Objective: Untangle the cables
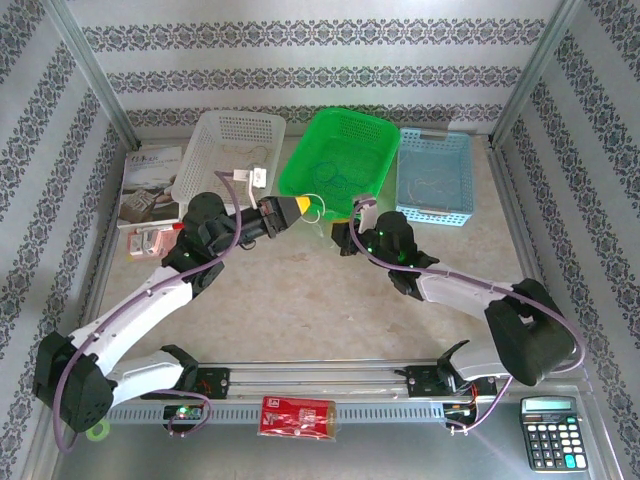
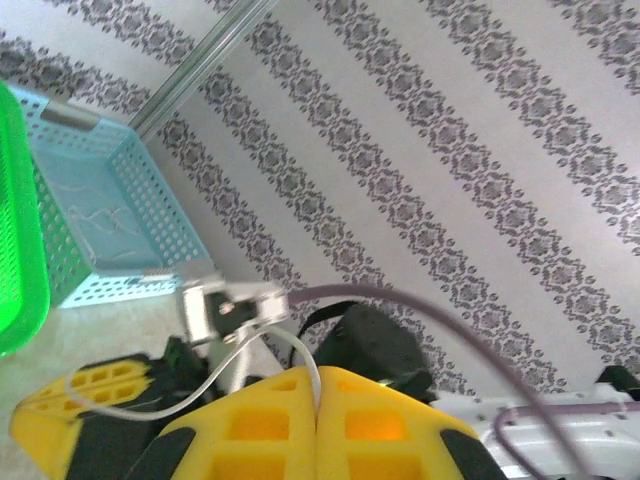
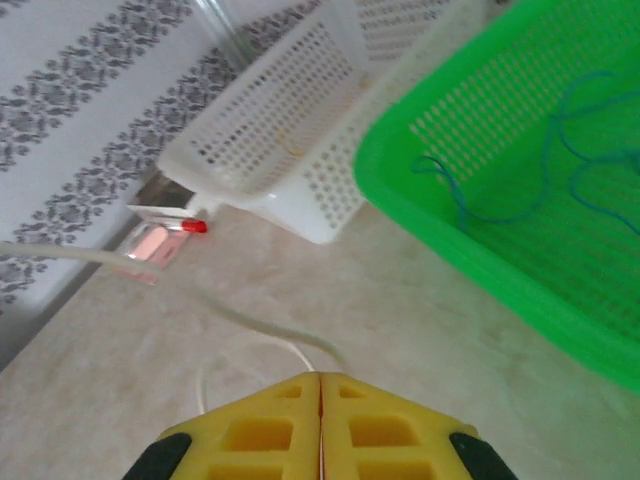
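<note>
Loops of blue cable in green basket, whitish cable in blue basket

The left arm is reaching forward and inward from its base, its elbow bending low and its wrist lying behind the claw. The left gripper is pointing toward the right claw. Its yellow fingers are pressing flat together and pinching a whitish cable that is curving out just ahead of the tips. The right arm is bending at its elbow and stretching inward, its wrist sitting behind its claw. The right gripper is facing the left claw, near it but apart. Its own yellow fingers are nearly shut, with a pale strand trailing just ahead of the tips.
</note>
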